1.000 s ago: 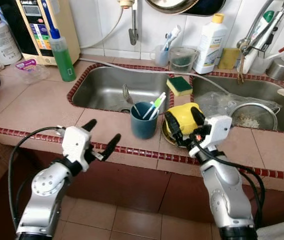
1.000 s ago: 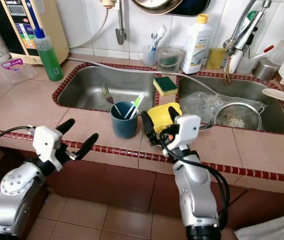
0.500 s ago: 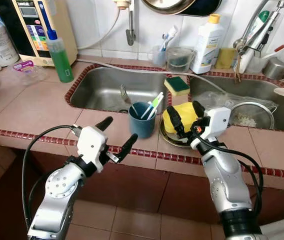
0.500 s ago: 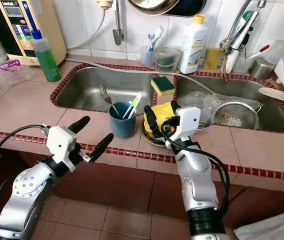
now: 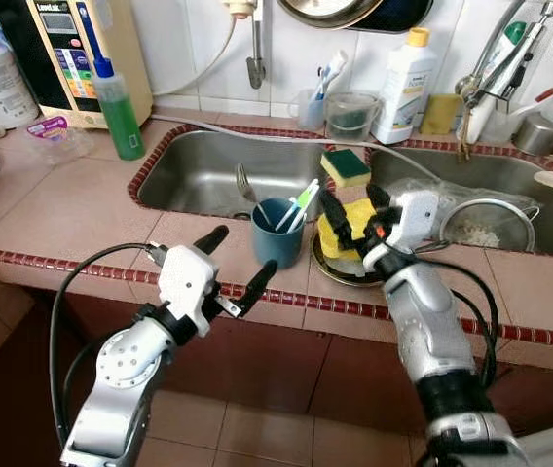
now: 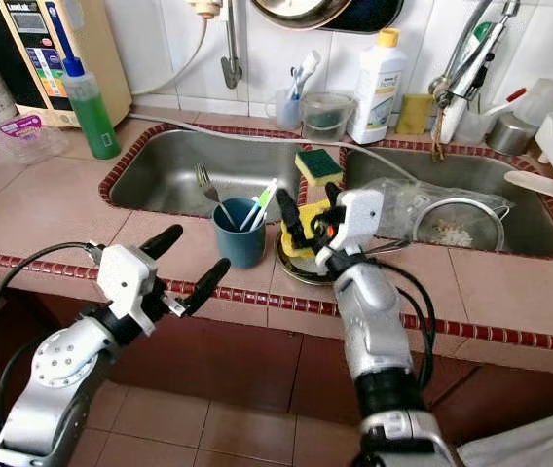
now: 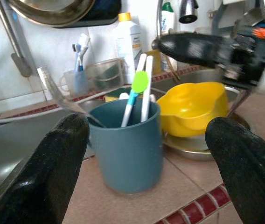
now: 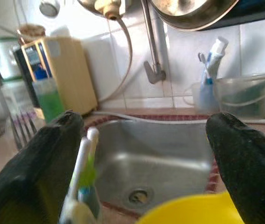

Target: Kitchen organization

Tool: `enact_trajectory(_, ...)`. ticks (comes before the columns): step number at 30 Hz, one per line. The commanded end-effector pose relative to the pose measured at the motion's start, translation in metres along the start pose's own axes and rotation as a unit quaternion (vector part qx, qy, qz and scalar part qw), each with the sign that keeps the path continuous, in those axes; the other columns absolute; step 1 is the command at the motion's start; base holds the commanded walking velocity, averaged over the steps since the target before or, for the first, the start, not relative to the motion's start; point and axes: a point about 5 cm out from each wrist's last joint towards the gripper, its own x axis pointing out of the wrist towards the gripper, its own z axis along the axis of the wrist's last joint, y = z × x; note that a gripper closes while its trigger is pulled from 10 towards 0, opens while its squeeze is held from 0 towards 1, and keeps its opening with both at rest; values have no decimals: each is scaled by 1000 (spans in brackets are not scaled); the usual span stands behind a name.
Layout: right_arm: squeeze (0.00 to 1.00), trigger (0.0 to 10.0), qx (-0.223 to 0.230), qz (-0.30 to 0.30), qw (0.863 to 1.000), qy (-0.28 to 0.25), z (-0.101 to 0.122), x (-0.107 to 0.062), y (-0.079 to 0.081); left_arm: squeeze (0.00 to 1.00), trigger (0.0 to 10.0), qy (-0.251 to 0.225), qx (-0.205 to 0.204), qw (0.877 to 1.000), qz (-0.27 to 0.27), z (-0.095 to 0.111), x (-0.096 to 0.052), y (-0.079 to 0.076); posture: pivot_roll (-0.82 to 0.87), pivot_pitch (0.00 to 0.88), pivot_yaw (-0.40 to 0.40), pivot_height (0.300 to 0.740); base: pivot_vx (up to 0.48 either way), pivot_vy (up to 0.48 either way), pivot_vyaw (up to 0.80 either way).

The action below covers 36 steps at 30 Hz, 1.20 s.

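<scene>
Reaching forward over the last second, the right pincer (image 5: 350, 206) has gone only a short way, from just beside to directly above the yellow bowl (image 5: 354, 226) at the centre of the frame. Its black fingers are spread apart, one on each side of the bowl's rim, and not clamped on it. The bowl sits tilted on a shallow metal plate (image 5: 340, 270), just right of the blue cup (image 5: 278, 233), which holds toothbrushes (image 5: 303, 201) and a fork (image 5: 244, 184).

The left pincer (image 5: 234, 265) has also risen and moved in: a second ago it hung lower left, and now it sits at the red tiled edge of the bench, fingers wide apart and empty. In the left wrist view the cup stands squarely between its two fingers (image 7: 58, 158), still a little way off.

Read as progress, both arms now look lined up on separate items, the right on the toothbrushes and the left on the cup. The right seems closer to a grasp; it likely leaves the bowl on the plate and moves on to the toothbrushes in the cup.

A green sponge (image 5: 346, 165) rests on the divider between the two sink basins (image 5: 218, 170), toward the upper centre.
</scene>
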Motion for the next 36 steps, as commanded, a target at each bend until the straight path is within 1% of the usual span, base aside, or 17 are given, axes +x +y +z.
enact_trajectory(1,0,10000,22,3,1000,-2,-1,3,1,0,10000,-3,4,1000,-3,3,0,-3,-13,35,3,740,0,0,0)
enact_trajectory(6,0,10000,28,20,999,1,-3,11,4,0,10000,-6,0,1000,-8,5,3,-8,-11,28,0,740,0,0,0)
enact_trajectory(9,0,10000,44,32,998,9,-6,14,6,0,10000,-8,-3,1000,-11,5,4,-12,-8,25,-2,740,0,0,0)
enact_trajectory(14,0,10000,54,32,998,20,-9,18,6,0,10000,-10,-6,1000,-13,6,6,-15,-5,24,-6,740,0,0,0)
enact_trajectory(16,0,9882,66,33,997,31,-12,19,6,0,10000,-11,-8,1000,-12,6,6,-16,-6,26,-8,740,0,0,0)
enact_trajectory(17,0,8667,66,33,997,32,-12,20,6,0,10000,-10,-8,1000,-12,6,6,-16,-5,27,-10,740,0,0,0)
enact_trajectory(18,0,4980,65,34,997,37,-13,20,6,0,10000,-10,-7,1000,-12,6,6,-16,-5,28,-11,740,0,0,0)
enact_trajectory(19,0,4980,64,35,997,40,-14,20,6,0,10000,-10,-7,1000,-11,6,6,-16,-5,28,-11,740,0,0,0)
enact_trajectory(20,0,0,67,41,996,48,-17,20,7,0,10000,-10,-8,1000,-10,6,6,-16,-5,31,-13,740,0,0,0)
enact_trajectory(23,0,0,66,57,995,47,-18,19,9,0,10000,-11,-7,1000,-6,6,6,-16,-2,38,-15,740,0,0,0)
enact_trajectory(27,0,0,72,58,994,50,-19,19,9,0,10000,-11,-9,1000,-4,7,6,-16,0,42,-17,740,0,0,0)
enact_trajectory(29,0,0,83,67,993,51,-19,21,11,0,10000,-11,-10,1000,-4,7,6,-18,2,45,-18,740,0,0,0)
enact_trajectory(36,0,0,89,66,993,50,-17,24,10,0,10000,-12,-12,1000,-3,7,7,-18,2,49,-17,740,0,0,0)
